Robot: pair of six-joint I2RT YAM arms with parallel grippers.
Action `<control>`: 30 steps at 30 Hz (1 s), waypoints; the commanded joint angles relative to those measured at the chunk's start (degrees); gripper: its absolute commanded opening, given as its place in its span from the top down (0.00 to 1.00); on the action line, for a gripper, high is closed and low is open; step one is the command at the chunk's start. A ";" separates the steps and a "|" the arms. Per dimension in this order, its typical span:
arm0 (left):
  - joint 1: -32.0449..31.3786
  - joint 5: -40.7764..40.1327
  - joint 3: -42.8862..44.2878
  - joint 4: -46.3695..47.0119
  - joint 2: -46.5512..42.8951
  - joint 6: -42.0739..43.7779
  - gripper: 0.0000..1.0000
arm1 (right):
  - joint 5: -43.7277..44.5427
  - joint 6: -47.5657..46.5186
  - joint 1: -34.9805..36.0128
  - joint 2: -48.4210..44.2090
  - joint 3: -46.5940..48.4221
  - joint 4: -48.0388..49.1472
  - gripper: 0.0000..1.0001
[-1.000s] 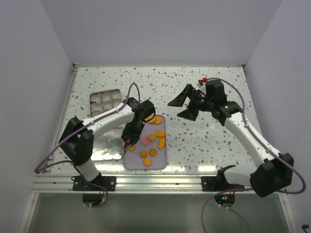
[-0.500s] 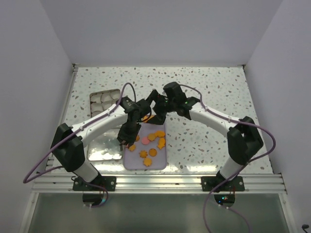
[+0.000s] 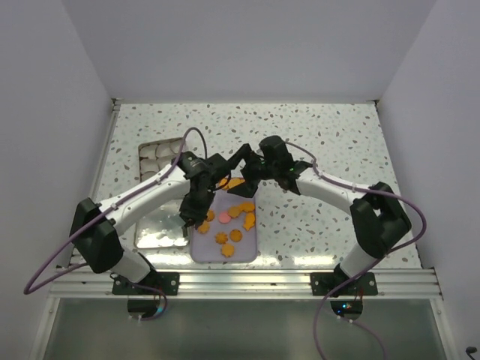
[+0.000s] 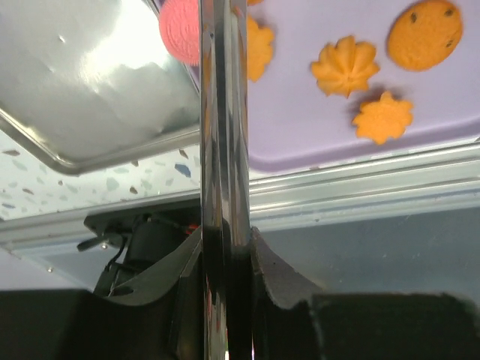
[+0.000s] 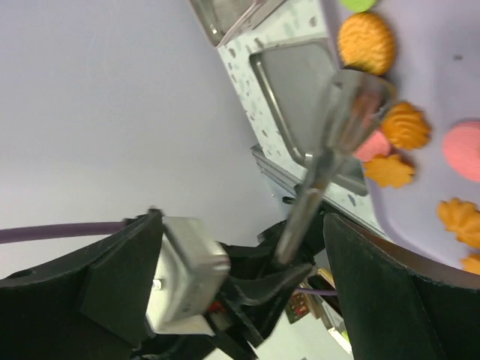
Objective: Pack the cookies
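Observation:
The cookies (image 3: pixel 234 217), mostly orange with a pink one (image 3: pixel 223 216), lie on a lilac tray (image 3: pixel 225 251). My left gripper (image 3: pixel 195 219) stands at the tray's left edge and is shut on metal tongs (image 4: pixel 222 112). The tongs' tips are next to a pink cookie (image 4: pixel 178 22). Orange flower cookies (image 4: pixel 345 66) lie to their right. My right gripper (image 3: pixel 240 174) hangs open and empty over the tray's far end, close to the left wrist. In the right wrist view its fingers (image 5: pixel 112 277) frame the tongs (image 5: pixel 330 142), with orange cookies (image 5: pixel 366 41) beyond.
A square tin (image 3: pixel 161 155) lined with white paper cups stands at the back left. A shiny metal lid (image 3: pixel 159 225) lies left of the tray and shows in the left wrist view (image 4: pixel 90 82). The table's aluminium front rail (image 3: pixel 240 281) runs below the tray.
My right arm has swung left from the back right and now hangs over the tray's far end. My left gripper has stayed by the tray's left edge with the tongs.

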 commanded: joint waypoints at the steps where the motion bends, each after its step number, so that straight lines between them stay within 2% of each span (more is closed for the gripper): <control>1: 0.66 -3.74 -0.53 6.28 -4.69 -0.26 0.72 | -1.76 -3.98 -4.06 -3.48 -0.05 -4.80 0.09; 2: 0.66 -3.74 -0.98 6.55 -5.04 -0.26 0.72 | -1.76 -5.29 -5.20 -3.75 0.92 -9.17 0.08; 7: 0.66 -3.92 -1.51 7.96 -6.89 0.18 0.75 | -4.56 -9.09 -5.04 0.20 4.88 -13.17 0.05; 12: 0.66 -4.36 -0.80 8.66 -8.29 1.76 0.76 | -5.89 -12.94 -1.70 6.78 11.02 -18.42 0.05; 16: 0.66 -5.15 -0.63 8.92 -8.56 2.99 0.78 | -6.15 -15.68 1.64 11.61 21.11 -24.05 0.04; 22: 0.57 -5.15 1.65 9.54 -9.79 3.61 0.78 | -5.63 -17.08 5.51 16.28 26.33 -28.98 0.04; 25: 0.66 -4.71 3.23 9.54 -10.40 3.87 0.78 | -5.10 -17.35 6.83 16.90 26.07 -29.60 0.08; 26: 0.66 -4.45 3.59 9.63 -10.66 3.96 0.78 | -5.10 -17.26 7.35 17.25 25.98 -29.43 0.15; 28: 0.66 -3.49 4.72 10.24 -11.45 3.87 0.78 | -5.10 -17.00 7.80 17.60 25.54 -28.99 0.21; 29: 0.66 -3.31 4.82 10.68 -11.89 3.96 0.78 | -5.10 -16.91 8.15 17.61 25.45 -28.29 0.32; 30: 0.66 -3.04 4.91 11.12 -12.51 3.96 0.77 | -5.10 -16.56 8.24 17.69 25.37 -28.11 0.39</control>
